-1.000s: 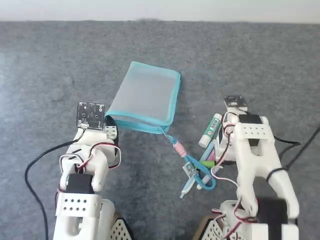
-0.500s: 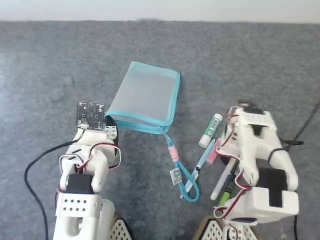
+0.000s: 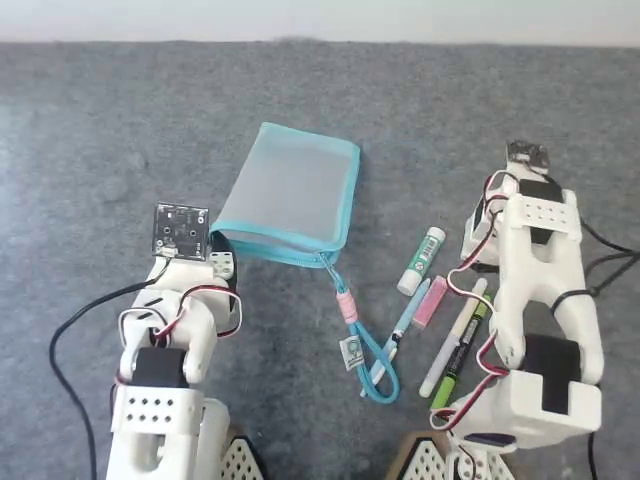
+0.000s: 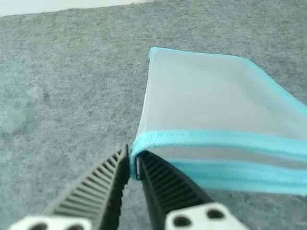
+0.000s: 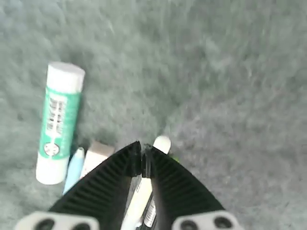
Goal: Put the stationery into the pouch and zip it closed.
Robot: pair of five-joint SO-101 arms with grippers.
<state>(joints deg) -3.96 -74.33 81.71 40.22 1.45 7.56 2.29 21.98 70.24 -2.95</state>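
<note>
Jaws of the left gripper (image 4: 133, 165) stand nearly together, pinched on one corner of the flat translucent pouch with turquoise fabric trim (image 4: 216, 105). Jaws of the right gripper (image 5: 143, 154) are pressed together with nothing between them, and they hang just above the far ends of the pens.

Both arms stand on a grey, felt-like carpet (image 3: 120, 110). A pale strip of wall (image 3: 320, 20) runs along its far edge.

The left wrist view gives the pinched corner from close. The high view gives the whole layout: the pouch lies in front of the left arm, and a blue loop strap with a pink bead (image 3: 365, 345) trails from the end of its zipper toward the right arm.

The stationery lies outside the pouch, just beside the right arm: a white glue stick with a green label (image 3: 420, 260), a flat pink eraser (image 3: 432, 302), a thin light blue pen (image 3: 400, 330), a white marker (image 3: 455, 340) and a green and black marker (image 3: 466, 350). In the right wrist view the white marker's tip is touching the line of the jaw tips, and the glue stick lies apart to one side.
</note>
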